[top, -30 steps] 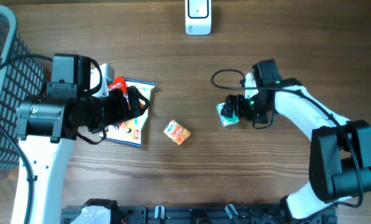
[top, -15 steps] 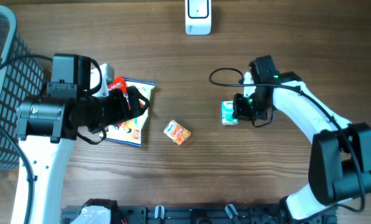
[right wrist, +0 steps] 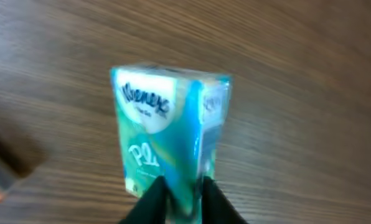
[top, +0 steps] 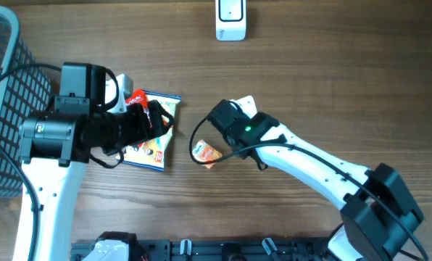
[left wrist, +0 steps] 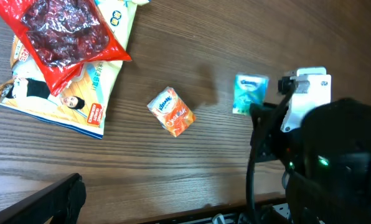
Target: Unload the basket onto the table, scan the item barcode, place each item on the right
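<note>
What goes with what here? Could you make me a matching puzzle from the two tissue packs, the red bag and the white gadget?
Things:
1. teal tissue pack
2. orange tissue pack
3. red snack bag
4. white device

Places or states:
A. on top of the flat printed packet
B. pinched in the right gripper
C. standing apart at the top of the overhead view
D. lying loose near the middle, ungripped

Pairs: 1-B, 2-D, 3-A, 4-C
</note>
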Robot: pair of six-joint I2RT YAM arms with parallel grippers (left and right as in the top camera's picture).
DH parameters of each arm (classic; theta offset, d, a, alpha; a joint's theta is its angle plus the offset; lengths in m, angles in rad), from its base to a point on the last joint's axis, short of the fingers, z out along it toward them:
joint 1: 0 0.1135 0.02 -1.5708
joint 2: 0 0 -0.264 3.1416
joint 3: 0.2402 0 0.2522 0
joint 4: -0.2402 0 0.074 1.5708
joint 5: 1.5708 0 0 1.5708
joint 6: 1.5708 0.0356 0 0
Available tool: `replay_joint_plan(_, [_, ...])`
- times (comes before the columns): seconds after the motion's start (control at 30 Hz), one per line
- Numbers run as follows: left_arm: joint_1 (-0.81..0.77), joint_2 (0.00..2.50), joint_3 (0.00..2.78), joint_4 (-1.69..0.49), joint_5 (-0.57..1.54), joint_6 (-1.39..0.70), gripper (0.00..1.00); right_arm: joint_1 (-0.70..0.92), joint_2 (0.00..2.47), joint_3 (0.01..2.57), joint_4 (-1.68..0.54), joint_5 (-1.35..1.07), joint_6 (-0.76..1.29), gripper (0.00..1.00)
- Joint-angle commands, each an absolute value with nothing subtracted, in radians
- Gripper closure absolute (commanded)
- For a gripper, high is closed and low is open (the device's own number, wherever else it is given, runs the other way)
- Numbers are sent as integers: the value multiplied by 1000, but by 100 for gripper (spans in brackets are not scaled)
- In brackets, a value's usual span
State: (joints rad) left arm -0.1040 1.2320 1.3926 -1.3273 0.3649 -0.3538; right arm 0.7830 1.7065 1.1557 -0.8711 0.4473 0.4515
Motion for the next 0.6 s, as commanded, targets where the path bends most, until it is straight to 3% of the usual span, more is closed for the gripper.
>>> replay_joint_plan(0.0, [-109,1232,1385,-1324,366,-348,0,781,1729,1172,-897,524,511,56])
replay_joint_plan(0.03, [-109,1232,1385,-1324,366,-348,0,781,1729,1171,-908,524,530,43])
replay_joint_plan(0.1, [-109,1232,1385,-1324,365,-348,0,781,1729,1172,-919,524,543,6])
replay_joint_plan(0.13, [-109,1232,1385,-1324,365,-348,0,781,1728,1172,-928,524,543,0])
replay_joint_plan(0.3, [-109,1232,1385,-1324,365,-348,0,732,1728,1181,-924,448,559,0])
replay_joint_plan(0.47, [-109,1232,1385,-1324,365,-348,0,634,1728,1182,-781,8,342,0])
replay_joint_plan(0.57, [-109,1232,1385,-1324,366,-348,0,619,1728,1182,-725,-53,391,5])
